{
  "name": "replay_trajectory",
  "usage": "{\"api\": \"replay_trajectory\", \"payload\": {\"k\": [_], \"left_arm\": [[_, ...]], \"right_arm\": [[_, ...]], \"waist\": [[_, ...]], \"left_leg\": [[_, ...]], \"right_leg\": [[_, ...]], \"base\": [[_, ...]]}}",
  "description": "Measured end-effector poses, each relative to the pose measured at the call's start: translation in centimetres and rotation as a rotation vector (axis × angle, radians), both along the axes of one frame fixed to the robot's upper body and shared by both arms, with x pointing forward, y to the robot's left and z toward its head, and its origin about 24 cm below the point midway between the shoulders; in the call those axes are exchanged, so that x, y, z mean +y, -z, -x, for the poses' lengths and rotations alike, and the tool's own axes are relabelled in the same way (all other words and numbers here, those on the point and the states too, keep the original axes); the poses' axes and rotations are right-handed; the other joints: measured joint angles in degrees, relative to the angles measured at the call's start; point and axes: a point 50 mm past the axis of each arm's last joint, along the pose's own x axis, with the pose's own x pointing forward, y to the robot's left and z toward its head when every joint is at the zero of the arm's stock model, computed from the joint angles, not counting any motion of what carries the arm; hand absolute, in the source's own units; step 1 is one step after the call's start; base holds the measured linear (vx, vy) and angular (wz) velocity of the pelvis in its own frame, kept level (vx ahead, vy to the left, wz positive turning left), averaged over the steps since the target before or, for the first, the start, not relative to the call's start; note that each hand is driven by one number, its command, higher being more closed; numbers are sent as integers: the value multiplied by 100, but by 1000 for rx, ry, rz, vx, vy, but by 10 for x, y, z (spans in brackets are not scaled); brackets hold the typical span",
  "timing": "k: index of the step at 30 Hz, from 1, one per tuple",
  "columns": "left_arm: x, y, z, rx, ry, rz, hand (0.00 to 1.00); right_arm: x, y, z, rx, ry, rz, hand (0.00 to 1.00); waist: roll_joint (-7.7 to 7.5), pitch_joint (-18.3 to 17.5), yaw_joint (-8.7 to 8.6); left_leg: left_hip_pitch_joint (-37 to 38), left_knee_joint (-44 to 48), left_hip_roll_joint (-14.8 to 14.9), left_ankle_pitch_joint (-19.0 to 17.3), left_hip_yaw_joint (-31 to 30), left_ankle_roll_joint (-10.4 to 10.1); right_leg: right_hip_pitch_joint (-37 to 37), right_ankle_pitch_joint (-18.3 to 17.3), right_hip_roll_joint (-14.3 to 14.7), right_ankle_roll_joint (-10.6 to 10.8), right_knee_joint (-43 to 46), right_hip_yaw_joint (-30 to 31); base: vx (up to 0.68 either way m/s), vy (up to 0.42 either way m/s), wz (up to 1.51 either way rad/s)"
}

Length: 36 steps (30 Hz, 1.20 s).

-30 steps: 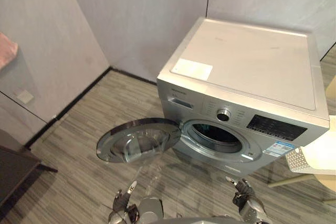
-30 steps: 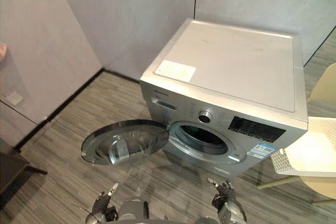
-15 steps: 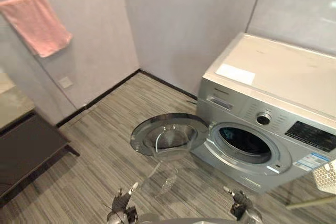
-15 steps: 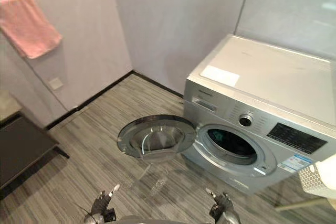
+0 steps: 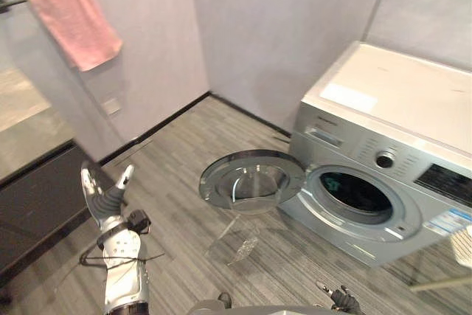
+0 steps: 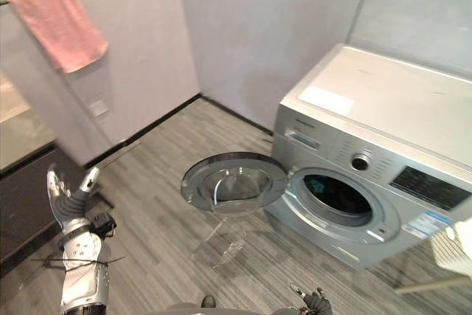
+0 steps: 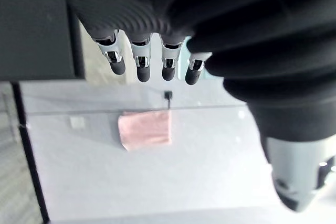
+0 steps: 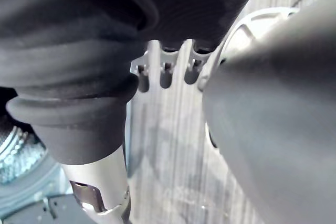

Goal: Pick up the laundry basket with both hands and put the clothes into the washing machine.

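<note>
Silver front-loading washing machine [image 5: 391, 116] stood against the wall [image 5: 295, 27], round glass door [image 5: 252, 181] swung open, while the raised left hand [image 5: 102, 198] and low right hand [image 5: 343, 300] held nothing, fingers [image 7: 143, 66] spread, so loading seemed all ahead.

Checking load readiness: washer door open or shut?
Open. The round door stands swung out left of the washing machine, drum opening exposed.

Even bright light, soft shadows
</note>
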Motion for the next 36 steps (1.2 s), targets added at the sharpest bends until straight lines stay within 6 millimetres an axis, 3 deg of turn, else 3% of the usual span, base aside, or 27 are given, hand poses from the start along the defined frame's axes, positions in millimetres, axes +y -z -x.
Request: {"api": "replay_trajectory", "payload": {"k": [1,2,4,5,6,7,10,15,19,21,23,25,28,29,30,31,32,33,36], "left_arm": [[3,-5,-3,-16,-5,-15,0],[2,-14,-9,-57,-6,-20,0],[1,-17,-14,-85,-15,0,0],[1,-17,-14,-91,-18,13,0],[3,-18,-16,-96,-28,18,0],[8,-17,-20,-95,-51,31,0],[26,-14,-18,-77,-118,33,0],[45,-42,-35,-145,-127,-26,0],[72,-75,-45,-223,-179,-80,0],[93,-120,-65,-302,-188,-132,0],[101,-165,-79,-371,-170,-191,0],[99,-186,-87,-411,-136,-197,0],[94,-196,-107,-426,-35,-112,0],[92,-196,-113,-425,-5,-83,0],[85,-197,-127,-405,69,-31,0],[76,-203,-140,-379,144,4,0],[68,-206,-148,-352,202,2,0],[61,-210,-153,-324,254,-27,0],[45,-214,-163,-265,351,-102,0]], "right_arm": [[4,0,1,-2,-5,-9,0],[10,2,4,2,-36,-29,0],[16,3,6,4,-60,-50,0],[15,3,7,6,-60,-54,0],[14,5,12,22,-48,-58,0],[10,5,18,39,-29,-52,0],[1,3,10,23,-35,-27,0],[-1,-3,-3,-27,-85,2,0],[-7,-14,-25,-118,-148,32,0],[-12,-22,-42,-174,-165,55,0],[-16,-26,-50,-197,-168,72,0],[-17,-26,-49,-203,-156,72,0],[-17,-34,-57,-262,-148,75,0],[-17,-36,-60,-277,-142,73,0],[-16,-40,-64,-305,-138,71,0],[-12,-41,-68,-319,-137,60,0],[-8,-41,-70,-322,-138,49,0],[-4,-41,-73,-327,-140,37,0],[8,-51,-88,-397,-184,25,0]], "waist": [[-50,-41,-63],[-246,-152,-127],[-402,-187,-205],[-402,-202,-234],[-417,-293,-233],[-412,-351,-166],[-200,-377,-132],[-244,-344,-170],[-403,-60,-161],[-603,484,-168],[-699,888,-165],[-716,1014,-160],[-713,1078,-126],[-714,1078,-116],[-712,1083,-80],[-712,1095,20],[-708,1097,15],[-696,1107,25],[-871,1110,7]], "left_leg": [[12,-1,11,-12,34,-1],[-5,-5,20,-32,86,-23],[-82,-23,30,-26,174,-42],[-127,-45,37,-1,170,-78],[-231,-174,28,80,192,-161],[-246,-315,49,214,272,-196],[-264,-595,226,426,613,-224],[-208,-736,299,469,870,-248],[-578,-586,353,460,999,-244],[-1203,-28,441,343,951,-223],[-1924,817,633,101,819,-180],[-2461,1491,838,-144,792,-161],[-3095,2266,1188,-584,805,-100],[-3183,2343,1244,-623,826,-72],[-3333,2403,1382,-637,875,-50],[-3410,2400,1644,-623,982,-29],[-3453,2392,1804,-600,1029,1],[-3476,2391,1942,-592,1092,-8],[-3544,2356,2101,-512,1147,-141]], "right_leg": [[-93,-57,113,42,541,208],[-108,-376,307,97,949,322],[-81,-511,560,166,556,664],[-18,-523,655,187,265,755],[116,-546,782,343,-405,777],[175,-383,878,642,-936,838],[100,41,1211,546,-1588,1141],[91,292,1362,513,-1926,1358],[-182,572,1417,507,-2168,1540],[-533,738,1439,466,-2170,1531],[-809,878,1531,445,-2179,1429],[-1027,985,1657,425,-2186,1403],[-1335,1262,1869,483,-2259,1578],[-1399,1372,1906,501,-2309,1608],[-1508,1735,2016,576,-2472,1680],[-1647,1937,2140,558,-2416,1635],[-1678,1812,2137,389,-2156,1459],[-1663,1805,2101,389,-1986,1356],[-1624,1937,2122,451,-2098,1521]], "base": [[-30,-7,-38],[-6,-32,-27],[-17,-42,-28],[-1,-46,-17],[62,-63,-23],[76,-51,-31],[37,-44,-62],[2,-27,-34],[-88,8,-20],[-209,-15,6],[-206,-7,13],[-168,9,-10],[-134,55,-46],[-150,82,-58],[-150,73,-67],[-112,118,-68],[-26,126,-58],[73,164,-41],[91,69,-28]]}}
